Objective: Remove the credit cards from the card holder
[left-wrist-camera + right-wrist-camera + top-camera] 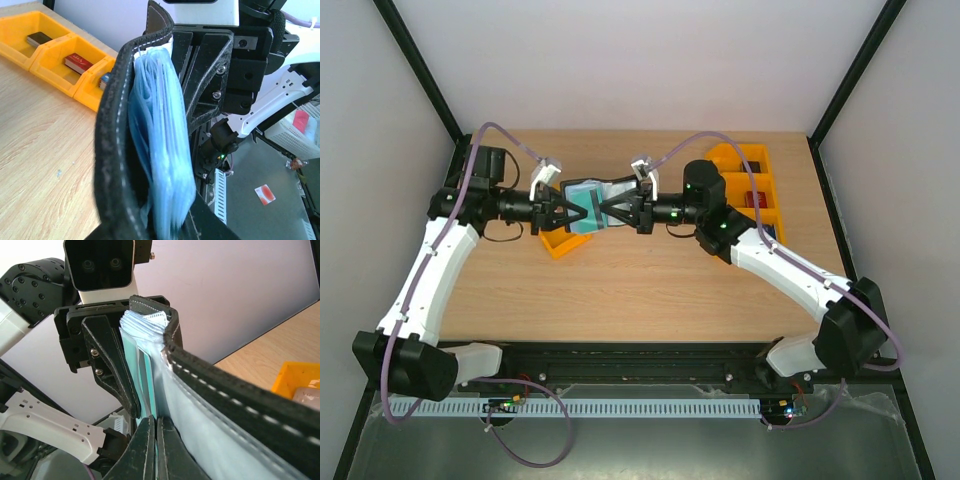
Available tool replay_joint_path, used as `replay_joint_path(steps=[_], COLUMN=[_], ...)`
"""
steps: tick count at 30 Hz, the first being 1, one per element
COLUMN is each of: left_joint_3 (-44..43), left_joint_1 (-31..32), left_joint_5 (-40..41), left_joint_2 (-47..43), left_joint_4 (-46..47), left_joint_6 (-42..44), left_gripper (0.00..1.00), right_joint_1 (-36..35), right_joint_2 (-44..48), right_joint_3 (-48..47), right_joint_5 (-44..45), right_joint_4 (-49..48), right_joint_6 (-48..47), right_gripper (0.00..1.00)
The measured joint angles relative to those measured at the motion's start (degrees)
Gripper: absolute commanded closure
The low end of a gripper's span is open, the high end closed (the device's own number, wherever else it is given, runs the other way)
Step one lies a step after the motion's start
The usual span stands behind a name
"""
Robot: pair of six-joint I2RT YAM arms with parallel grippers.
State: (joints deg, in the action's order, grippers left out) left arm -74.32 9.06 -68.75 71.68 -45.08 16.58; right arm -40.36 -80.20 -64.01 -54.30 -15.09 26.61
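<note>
The table point(650, 290) is made of light brown wood. A small orange tray point(558, 246) sits on it near the middle, a bit to the left. More orange trays point(732, 158) sit side by side at the far right corner.

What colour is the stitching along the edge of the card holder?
White stitching on the black card holder; right wrist view shows it best.

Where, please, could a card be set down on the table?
Bare wood: the table's wide near strip in front of the wallet, and the back edge behind it. Crowded: orange trays back right, small orange tray left of centre.
</note>
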Motion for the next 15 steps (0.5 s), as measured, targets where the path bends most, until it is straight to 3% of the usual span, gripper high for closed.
replay_joint_path(steps=[1, 5, 15], left_joint_3=[0.0, 0.0, 0.0], left_joint_1=[0.0, 0.0, 1.0], left_joint_5=[-0.1, -0.9, -3.3], left_joint_2=[-0.1, -0.2, -0.2], left_joint_4=[-0.1, 0.1, 1.0], left_joint_6=[0.0, 0.0, 0.0], left_gripper=[0.97, 0.77, 0.77], right_joint_1=[0.0, -0.1, 0.7], right_joint_2=[0.1, 0.9, 4.9], right_joint_3=[0.0, 0.2, 3.2], right_joint_5=[0.0, 0.4, 0.9], right_joint_4=[0.0, 0.2, -1.2], right_joint_6=[-0.1, -0.9, -0.4], right_gripper=[0.98, 0.98, 0.98])
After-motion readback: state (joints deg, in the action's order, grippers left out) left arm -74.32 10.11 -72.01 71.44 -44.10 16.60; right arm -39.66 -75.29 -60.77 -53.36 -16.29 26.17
